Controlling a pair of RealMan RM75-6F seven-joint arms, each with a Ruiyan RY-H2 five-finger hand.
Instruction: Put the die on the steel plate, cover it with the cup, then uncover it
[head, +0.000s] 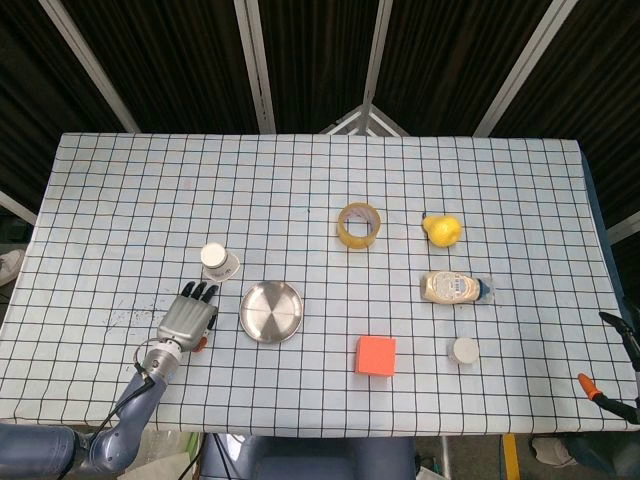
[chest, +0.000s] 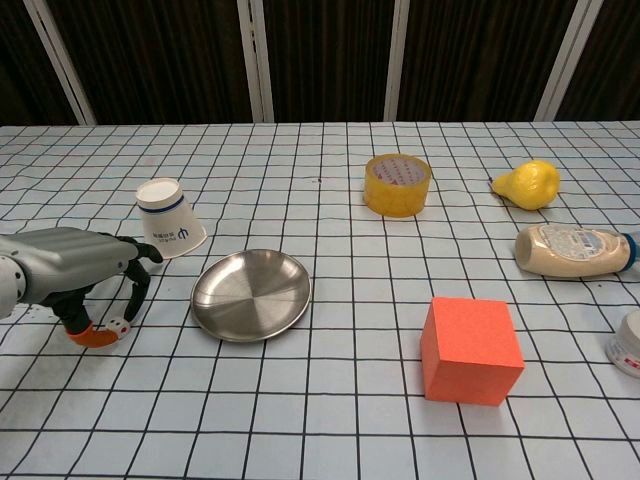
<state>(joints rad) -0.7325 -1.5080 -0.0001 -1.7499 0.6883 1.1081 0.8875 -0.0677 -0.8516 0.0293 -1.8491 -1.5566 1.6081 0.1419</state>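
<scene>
A small white die (chest: 118, 325) with red dots lies on the checked cloth left of the steel plate (chest: 252, 293) (head: 271, 311). My left hand (chest: 70, 275) (head: 185, 318) arches over it, and the orange thumb tip and a dark fingertip (chest: 131, 308) pinch the die from both sides, low on the table. A white paper cup (chest: 170, 218) (head: 219, 262) stands upside down just behind the hand. In the head view only parts of my right hand (head: 612, 385) show at the table's right edge, with fingers apart and nothing held.
A yellow tape roll (chest: 397, 184) stands behind the plate. An orange cube (chest: 471, 349) sits front right. Further right are a yellow pear-shaped toy (chest: 527, 184), a lying sauce bottle (chest: 572, 251) and a small white jar (chest: 629, 343).
</scene>
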